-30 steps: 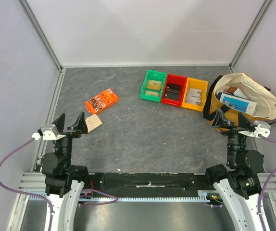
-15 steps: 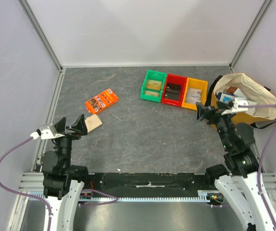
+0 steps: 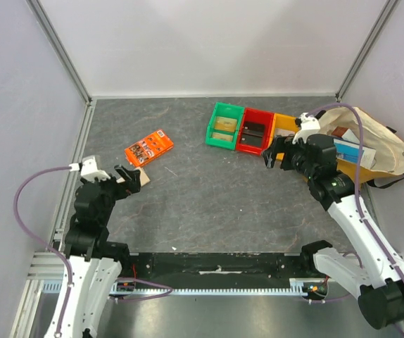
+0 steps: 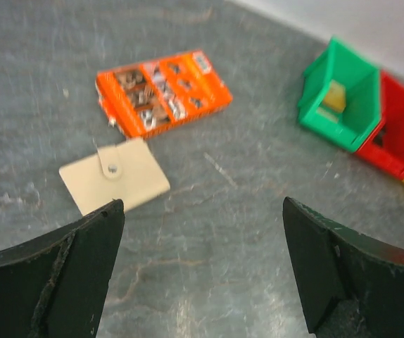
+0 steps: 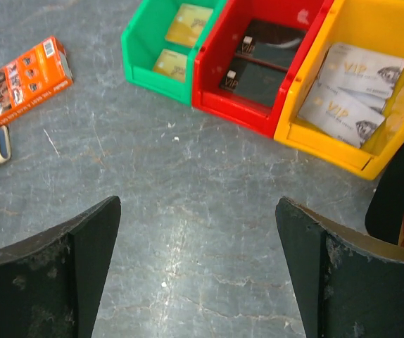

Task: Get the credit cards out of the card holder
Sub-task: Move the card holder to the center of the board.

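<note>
The left gripper (image 4: 202, 211) stands wide open and holds nothing, with the card holder (image 4: 114, 174) lying folded shut on the table (image 4: 244, 183) just ahead of its left finger and an orange packet (image 4: 161, 91) just beyond that. The right gripper (image 5: 198, 208) is also spread wide and empty above the table. Green (image 5: 161, 55), red (image 5: 219, 81) and yellow (image 5: 314, 134) bins sit ahead of it, and the card holder is far off to its left.

One card holder (image 4: 114, 184), one orange packet (image 4: 163, 91), three bins (image 5: 238, 113), one bag (image 3: 390, 151), seemingly six cards (image 5: 343, 109) in them.
</note>
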`<state>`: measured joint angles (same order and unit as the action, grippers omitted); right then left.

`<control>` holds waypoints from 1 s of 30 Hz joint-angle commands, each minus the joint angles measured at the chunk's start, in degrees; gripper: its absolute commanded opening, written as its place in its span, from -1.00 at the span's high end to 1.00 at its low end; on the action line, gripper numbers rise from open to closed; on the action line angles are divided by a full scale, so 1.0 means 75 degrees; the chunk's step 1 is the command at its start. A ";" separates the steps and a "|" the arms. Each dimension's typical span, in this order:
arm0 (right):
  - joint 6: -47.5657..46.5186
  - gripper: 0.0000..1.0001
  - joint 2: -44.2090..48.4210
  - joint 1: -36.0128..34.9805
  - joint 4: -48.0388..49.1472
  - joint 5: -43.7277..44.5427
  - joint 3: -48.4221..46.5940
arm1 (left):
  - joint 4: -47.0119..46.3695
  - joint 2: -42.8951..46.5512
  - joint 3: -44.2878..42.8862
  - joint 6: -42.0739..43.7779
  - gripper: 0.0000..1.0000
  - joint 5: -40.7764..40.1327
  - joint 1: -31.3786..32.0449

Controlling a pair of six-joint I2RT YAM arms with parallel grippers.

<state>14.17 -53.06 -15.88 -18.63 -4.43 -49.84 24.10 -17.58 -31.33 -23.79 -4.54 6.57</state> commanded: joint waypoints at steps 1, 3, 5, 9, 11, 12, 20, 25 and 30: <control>0.0161 -0.96 -0.0016 -0.0039 -0.0386 -0.0195 -0.0151 | 0.0700 -0.1600 -0.0661 -0.0297 -0.98 0.0510 0.0003; 0.0196 -0.96 0.0078 -0.0109 -0.0387 -0.0125 -0.0058 | 0.0911 -0.2689 -0.1012 -0.0250 -0.98 0.0499 0.0015; 0.0243 -0.96 0.0172 -0.0203 -0.0375 -0.0113 0.0025 | 0.0971 -0.3708 -0.1305 -0.0122 -0.98 0.0476 0.0003; 0.0208 -0.96 0.0347 -0.0332 -0.0410 -0.0125 0.0130 | 0.0644 -0.5246 -0.1798 0.0241 -0.98 0.0020 -0.0009; 0.0173 -0.96 0.0464 -0.0390 -0.0399 -0.0148 0.0235 | 0.0421 -0.5972 -0.2114 0.0464 -0.98 -0.0296 -0.0102; 0.0184 -0.96 0.0558 -0.0414 -0.0398 -0.0206 0.0282 | 0.0315 -0.6382 -0.2266 0.0512 -0.98 -0.0321 -0.0230; 0.0009 -0.96 0.0969 -0.0543 -0.0398 -0.0184 0.0505 | -0.0693 -0.8797 -0.2935 0.0722 -0.96 0.0464 -0.1437; -0.0015 -0.96 0.1051 -0.0590 -0.0363 -0.0078 0.0540 | -0.0412 -0.9748 -0.3240 0.0442 -0.94 0.0347 -0.1790; -0.0038 -0.96 0.1051 -0.0625 -0.0375 -0.0031 0.0552 | -0.0319 -1.0042 -0.3229 0.0629 -0.94 0.1353 -0.1685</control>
<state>14.81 -45.89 -20.27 -21.93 -5.50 -45.80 22.17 -92.09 -53.63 -21.19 -1.06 -6.76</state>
